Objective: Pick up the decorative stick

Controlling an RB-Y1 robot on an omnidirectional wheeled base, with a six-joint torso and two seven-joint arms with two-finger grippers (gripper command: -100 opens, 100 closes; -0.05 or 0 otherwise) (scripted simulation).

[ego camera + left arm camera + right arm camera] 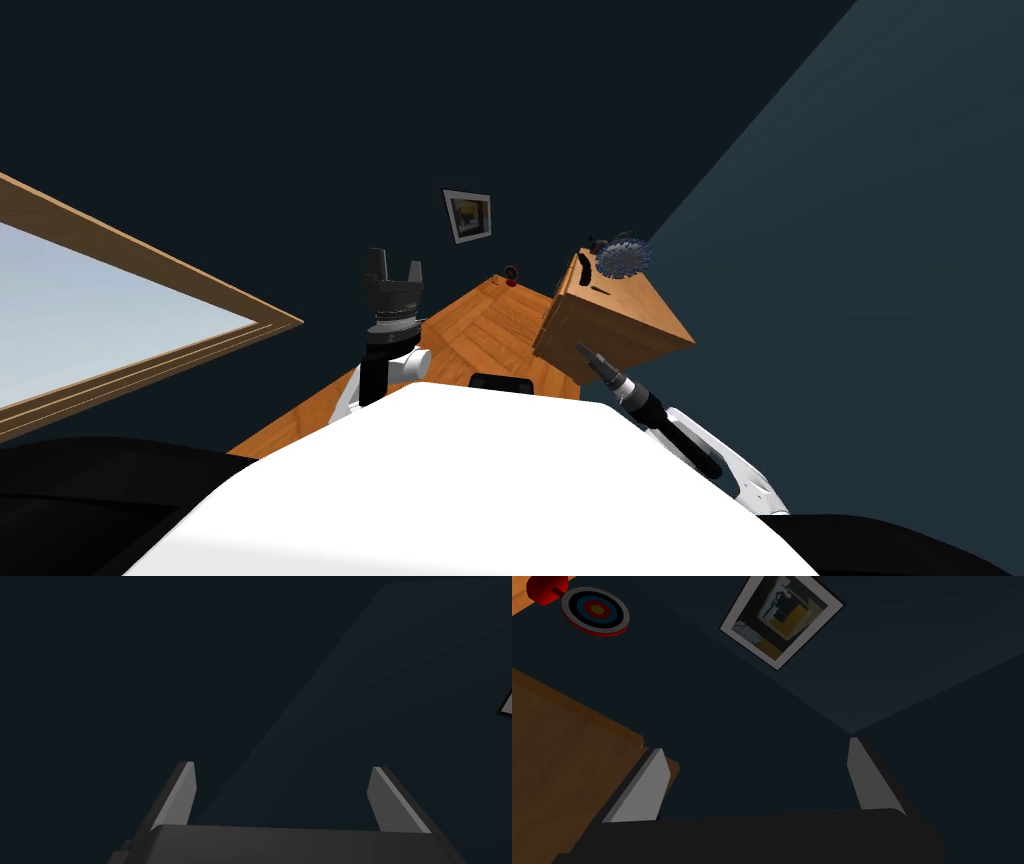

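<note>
In the head view the decorative stick (622, 257), bluish and spiky-headed, sits atop the wooden cabinet (610, 320), beyond the right hand (754, 743). That hand's wrist view adds a target's (597, 610) coloured rings. Both hands gape wide, the left hand (282, 765) raised.

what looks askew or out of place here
Nothing spilled or broken. The framed picture and wooden cabinet slant only with the camera's roll. One oddity: a small target seems to stand on the wooden floor instead of hanging.
</note>
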